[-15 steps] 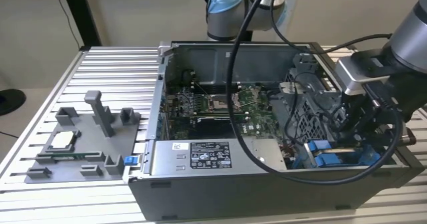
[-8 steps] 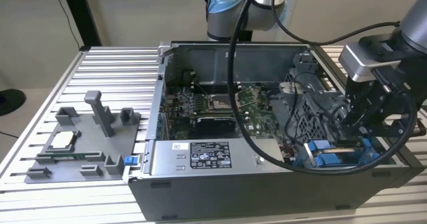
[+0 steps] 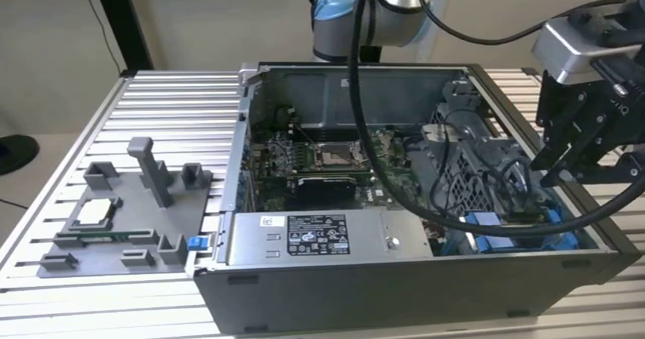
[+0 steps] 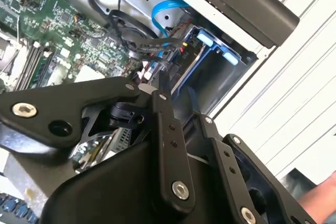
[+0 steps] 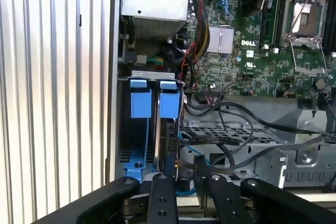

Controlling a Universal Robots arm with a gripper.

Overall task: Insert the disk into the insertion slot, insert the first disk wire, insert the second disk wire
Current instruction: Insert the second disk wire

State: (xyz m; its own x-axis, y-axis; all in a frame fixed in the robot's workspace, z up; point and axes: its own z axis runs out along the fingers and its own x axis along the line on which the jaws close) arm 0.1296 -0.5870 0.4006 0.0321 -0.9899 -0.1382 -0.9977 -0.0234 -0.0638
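While cables [image 5: 231,142] half-hide the insertion slot [image 5: 144,124], gripper [image 5: 181,174] just above, disk [image 5: 170,140] partly seen.

Computer case [image 3: 403,294]: stood open on the table, near the exterior view's right.
Table [image 3: 171,105]: pale ribbed metal slats, carrying the case and a fixture.
Motherboard [image 3: 333,165]: green, lay on the case floor with a bare processor socket [image 5: 306,22] at its middle.
Power-supply box [image 3: 317,237]: grey with a pale label, sat along the near wall of the case.
Grey fixture [image 3: 126,218]: a moulded plate with upright posts, lay on the table toward the exterior view's left, apart from the case.
Black cables [image 5: 231,129]: ran in loops across the perforated metal cage beside the motherboard.
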